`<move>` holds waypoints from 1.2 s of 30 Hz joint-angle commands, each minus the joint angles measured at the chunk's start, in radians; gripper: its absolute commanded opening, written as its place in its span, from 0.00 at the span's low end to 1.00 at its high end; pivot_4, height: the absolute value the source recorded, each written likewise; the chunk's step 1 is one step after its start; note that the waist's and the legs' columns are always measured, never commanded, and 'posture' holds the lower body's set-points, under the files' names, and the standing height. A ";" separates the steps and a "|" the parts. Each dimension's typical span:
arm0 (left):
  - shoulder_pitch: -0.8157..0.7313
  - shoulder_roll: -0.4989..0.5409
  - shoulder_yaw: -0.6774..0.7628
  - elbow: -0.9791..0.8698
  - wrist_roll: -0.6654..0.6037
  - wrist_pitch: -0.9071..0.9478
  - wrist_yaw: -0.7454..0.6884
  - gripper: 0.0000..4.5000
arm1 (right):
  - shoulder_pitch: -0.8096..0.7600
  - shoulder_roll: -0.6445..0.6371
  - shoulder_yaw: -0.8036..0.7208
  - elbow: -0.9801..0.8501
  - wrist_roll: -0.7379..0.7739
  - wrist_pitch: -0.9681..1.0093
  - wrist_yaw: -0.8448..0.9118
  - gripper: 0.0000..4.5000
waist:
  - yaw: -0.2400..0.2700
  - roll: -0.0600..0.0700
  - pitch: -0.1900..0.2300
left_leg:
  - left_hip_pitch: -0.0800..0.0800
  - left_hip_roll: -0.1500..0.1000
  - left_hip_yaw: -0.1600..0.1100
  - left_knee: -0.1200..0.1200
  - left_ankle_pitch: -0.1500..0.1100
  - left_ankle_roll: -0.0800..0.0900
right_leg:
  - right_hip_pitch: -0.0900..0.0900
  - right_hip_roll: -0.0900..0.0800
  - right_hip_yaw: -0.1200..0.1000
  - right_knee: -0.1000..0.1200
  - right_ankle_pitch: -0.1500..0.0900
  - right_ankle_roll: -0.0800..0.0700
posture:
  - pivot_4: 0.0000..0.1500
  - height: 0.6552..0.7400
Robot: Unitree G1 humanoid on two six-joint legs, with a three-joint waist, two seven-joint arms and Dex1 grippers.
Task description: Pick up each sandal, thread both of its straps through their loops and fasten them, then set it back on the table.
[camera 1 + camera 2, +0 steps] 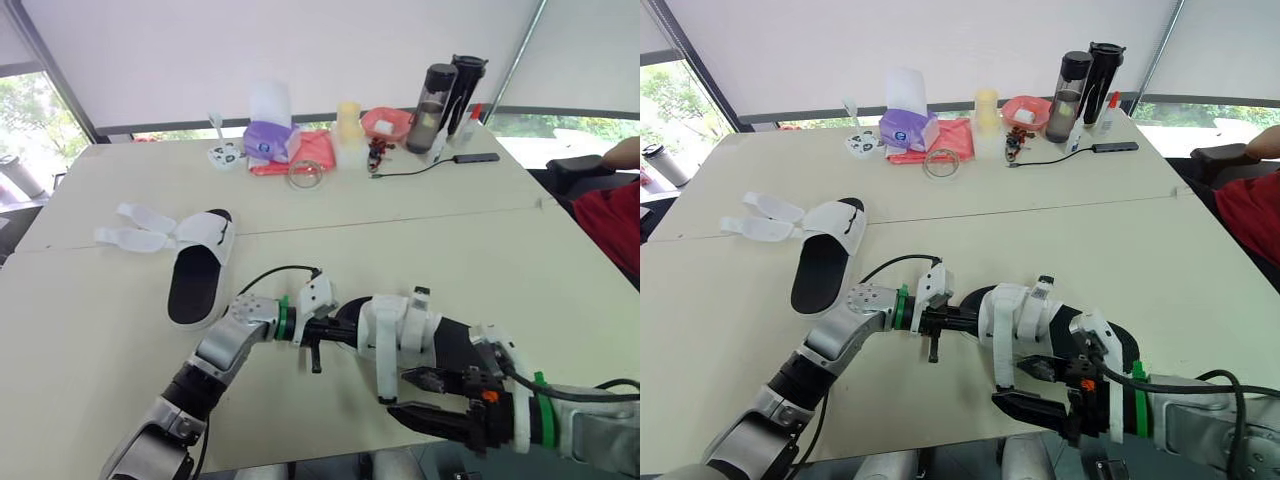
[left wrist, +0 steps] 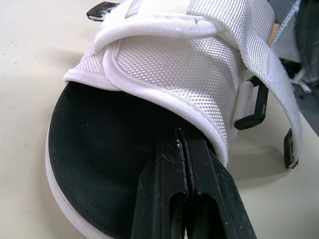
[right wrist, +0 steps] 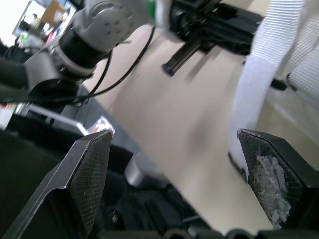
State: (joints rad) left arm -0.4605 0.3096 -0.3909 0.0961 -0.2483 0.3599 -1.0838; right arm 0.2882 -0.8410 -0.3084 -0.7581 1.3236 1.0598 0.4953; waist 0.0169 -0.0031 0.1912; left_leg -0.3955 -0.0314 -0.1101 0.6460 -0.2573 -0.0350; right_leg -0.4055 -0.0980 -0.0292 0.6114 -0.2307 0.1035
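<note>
One white sandal with a black sole (image 1: 200, 265) lies flat on the table at the left, both straps spread open. The second sandal (image 1: 405, 320) is near the front edge, and my left gripper (image 1: 338, 328) is shut beside the rim of its white upper (image 2: 164, 64). The closed fingertips (image 2: 172, 154) rest on the black insole (image 2: 99, 149). A loose white strap (image 3: 256, 94) hangs down from this sandal. My right gripper (image 1: 420, 397) sits just below it, open wide, with the strap's end beside one finger (image 3: 266, 174).
At the far edge stand dark bottles (image 1: 440, 95), a purple tissue box (image 1: 268, 140), a red cloth (image 1: 312, 150), a glass ring (image 1: 305, 175) and a black cable (image 1: 420, 168). A person in red (image 1: 612, 220) sits at the right.
</note>
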 commanded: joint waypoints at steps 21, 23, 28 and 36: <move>0.022 0.036 -0.016 -0.101 -0.067 0.171 -0.067 0.00 | -0.084 0.049 0.175 0.043 -0.097 -0.052 -0.006 0.54 | -0.002 0.000 0.000 | -0.002 0.000 0.000 -0.001 0.000 0.000 | -0.002 0.000 0.000 0.000 0.000 0.000 | 1.00 1.00; 0.021 0.035 -0.016 -0.092 -0.057 0.161 -0.063 0.00 | -0.088 0.045 0.175 0.044 -0.093 -0.052 -0.004 0.32 | -0.001 0.000 0.000 | -0.002 0.000 0.000 -0.001 0.000 0.000 | -0.002 0.000 0.000 0.000 0.000 0.000 | 1.00 1.00; 0.022 0.031 -0.017 -0.080 -0.043 0.143 -0.055 0.00 | -0.103 0.036 0.172 0.051 -0.092 -0.051 0.009 0.00 | -0.001 0.000 0.000 | -0.002 0.000 -0.001 -0.001 0.000 0.000 | -0.002 0.000 0.000 0.000 0.000 0.000 | 1.00 1.00; 0.025 0.030 -0.014 -0.073 -0.030 0.126 -0.047 0.00 | -0.197 0.016 0.094 0.094 0.033 -0.057 0.022 0.00 | -0.001 0.000 0.000 | -0.002 0.000 -0.001 0.000 0.000 0.000 | -0.002 0.000 0.000 0.000 0.000 0.000 | 1.00 1.00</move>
State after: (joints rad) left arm -0.4395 0.3405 -0.3901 0.0179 -0.2924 0.4894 -1.1418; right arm 0.1220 -0.8089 -0.1667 -0.6618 1.2959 1.0203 0.5066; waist 0.0155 -0.0031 0.1913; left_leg -0.3972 -0.0315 -0.1106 0.6459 -0.2573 -0.0349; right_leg -0.4073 -0.0978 -0.0291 0.6114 -0.2306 0.1034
